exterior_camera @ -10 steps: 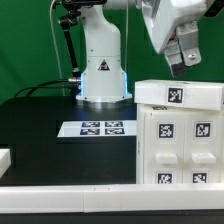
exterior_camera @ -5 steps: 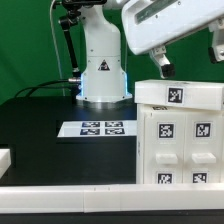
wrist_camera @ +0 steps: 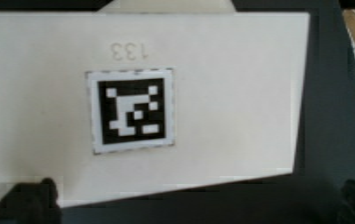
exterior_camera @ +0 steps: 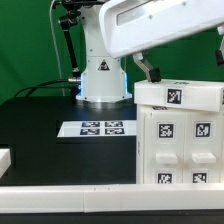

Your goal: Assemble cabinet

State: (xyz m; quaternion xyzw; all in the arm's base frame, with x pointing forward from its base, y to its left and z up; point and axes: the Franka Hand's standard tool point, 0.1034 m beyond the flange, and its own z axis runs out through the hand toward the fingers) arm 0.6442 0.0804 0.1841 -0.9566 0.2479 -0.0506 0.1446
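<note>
The cabinet (exterior_camera: 178, 135) stands at the right of the exterior view on the black table (exterior_camera: 45, 130), its white front and top faces bearing square tags. The marker board (exterior_camera: 100, 128) lies flat at centre, near the robot's white base (exterior_camera: 103, 75). The gripper (exterior_camera: 180, 68) hangs over the cabinet's top at the upper right, fingers (exterior_camera: 146, 67) spread apart and holding nothing (the wrist view shows both dark fingertips (wrist_camera: 26, 202) flanking a tagged white face (wrist_camera: 147, 100)).
</note>
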